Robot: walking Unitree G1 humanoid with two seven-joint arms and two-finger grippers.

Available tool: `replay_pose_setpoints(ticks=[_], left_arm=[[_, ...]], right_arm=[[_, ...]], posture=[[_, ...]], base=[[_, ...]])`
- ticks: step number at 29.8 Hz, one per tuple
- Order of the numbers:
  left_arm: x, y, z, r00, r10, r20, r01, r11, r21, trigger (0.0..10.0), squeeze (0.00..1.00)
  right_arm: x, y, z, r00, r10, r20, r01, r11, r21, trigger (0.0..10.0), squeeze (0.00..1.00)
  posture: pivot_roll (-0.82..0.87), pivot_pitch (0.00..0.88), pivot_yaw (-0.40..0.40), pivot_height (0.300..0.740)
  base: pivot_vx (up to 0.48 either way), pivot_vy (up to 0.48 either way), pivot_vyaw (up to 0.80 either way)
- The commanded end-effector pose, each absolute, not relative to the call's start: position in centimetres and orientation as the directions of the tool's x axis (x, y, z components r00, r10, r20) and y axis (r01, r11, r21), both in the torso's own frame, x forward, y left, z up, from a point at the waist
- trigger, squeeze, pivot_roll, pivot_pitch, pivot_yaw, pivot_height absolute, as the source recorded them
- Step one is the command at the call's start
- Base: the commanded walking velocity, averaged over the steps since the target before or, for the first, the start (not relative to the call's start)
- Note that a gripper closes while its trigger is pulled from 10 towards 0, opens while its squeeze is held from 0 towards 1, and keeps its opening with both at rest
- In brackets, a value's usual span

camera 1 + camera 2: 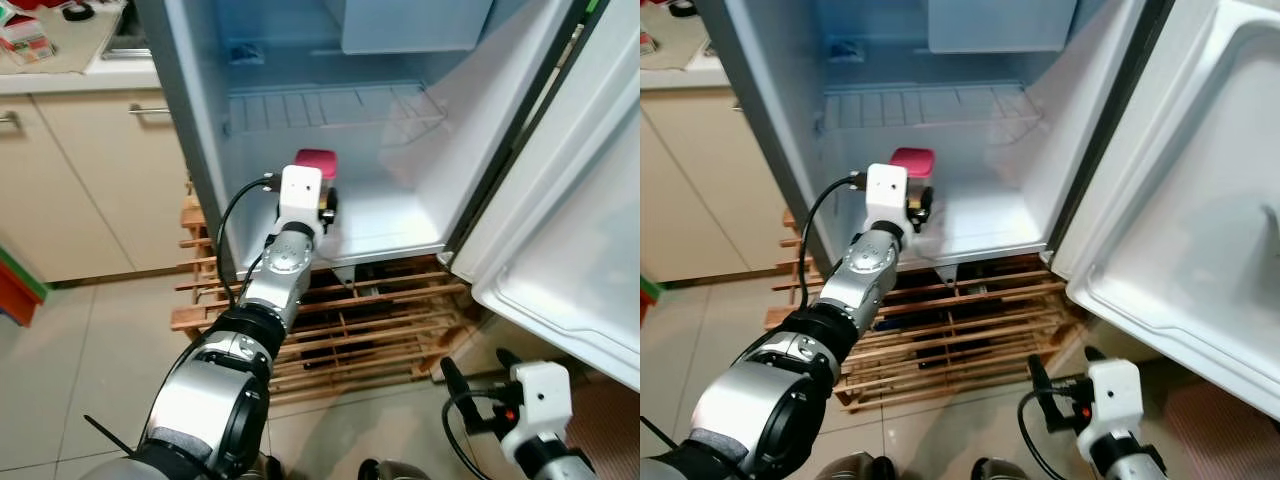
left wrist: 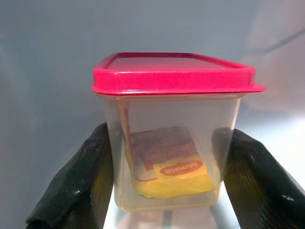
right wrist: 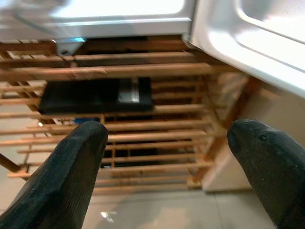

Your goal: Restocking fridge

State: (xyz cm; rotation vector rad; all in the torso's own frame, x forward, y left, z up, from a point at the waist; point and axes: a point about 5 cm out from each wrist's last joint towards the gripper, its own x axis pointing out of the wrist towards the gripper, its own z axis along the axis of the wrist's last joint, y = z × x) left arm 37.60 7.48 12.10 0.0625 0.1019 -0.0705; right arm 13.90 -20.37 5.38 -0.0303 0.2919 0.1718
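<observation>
Inside the open fridge, seen from the left eye view, the left tool reaches over the white bottom floor of the compartment, and a clear container with a red lid sits right at its tip, between the black fingers. A wire shelf hangs above it. The fridge door stands swung out to the right. Below the fridge is a slatted wooden rack on the tiled floor. To the left, cream cabinets carry a bench with a few small items on it. The right tool hangs low near the floor in front of the rack.

From the right eye view the same layout shows: the container's red lid pokes out just beyond the left arm's white wrist housing, low in the compartment.

Along the left wrist view, the container stands upright between the two fingers, each pad pressed against a side wall, so the left tool is clamped on it. A yellow and red packet lies inside on its bottom. The lid is seated flat.

Along the right wrist view, the right tool's fingers are spread wide with nothing between them, facing the rack and a black flat object lying on its slats.
</observation>
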Motion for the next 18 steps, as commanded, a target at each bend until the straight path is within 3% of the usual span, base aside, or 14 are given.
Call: replay_pose_setpoints(ticks=[1,11,12,18], left_arm=[[37.9,7.9,12.5,0.996,-0.018,-0.092,0.026,0.995,0.095,10.0,0.0],[37.7,8.9,11.4,0.99,0.057,-0.13,-0.041,0.992,0.122,10.0,0.0],[37.5,9.0,10.9,0.987,0.062,-0.15,-0.045,0.992,0.117,10.0,1.0],[37.0,9.1,9.6,0.975,0.065,-0.214,-0.042,0.993,0.11,10.0,1.0]], right_arm=[[13.8,-20.9,6.1,0.947,0.156,-0.282,-0.168,0.986,-0.017,10.0,0.0],[13.5,-21.3,6.5,0.937,0.177,-0.3,-0.192,0.981,-0.021,10.0,0.0],[13.5,-21.4,6.5,0.936,0.181,-0.302,-0.196,0.98,-0.021,10.0,0.0],[13.8,-21.1,6.3,0.925,0.217,-0.31,-0.218,0.975,0.034,10.0,0.0]], posture=[[-0.17,0.189,-0.041,0.74],[-0.17,0.193,-0.067,0.74],[-0.17,0.194,-0.068,0.74],[-0.16,0.186,-0.066,0.74]], base=[[0.0,0.0,0.0],[0.0,0.0,0.0],[0.0,0.0,0.0],[0.0,0.0,0.0]])
